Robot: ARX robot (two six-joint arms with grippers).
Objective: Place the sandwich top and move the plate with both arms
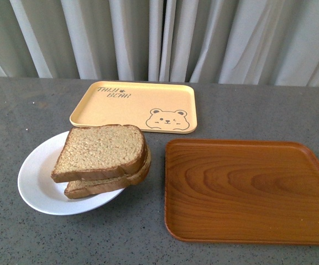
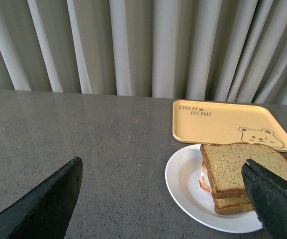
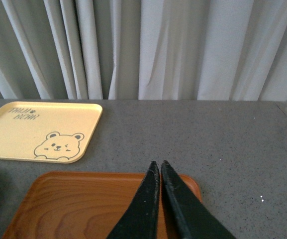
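The sandwich top (image 1: pixel 101 149), a brown wholegrain slice, lies on a lower slice on the round white plate (image 1: pixel 35 179) at the front left of the table. In the left wrist view the sandwich top (image 2: pixel 233 167) shows a bit of egg white under it, on the plate (image 2: pixel 183 181). My left gripper (image 2: pixel 160 172) is open and empty above the table short of the plate. My right gripper (image 3: pixel 158 164) is shut and empty, short of the wooden tray, on its near side. Neither arm shows in the front view.
A brown wooden tray (image 1: pixel 247 190) lies right of the plate and shows in the right wrist view (image 3: pixel 83 204). A pale yellow bear-printed tray (image 1: pixel 134 106) lies behind both. Grey curtains hang behind the grey table.
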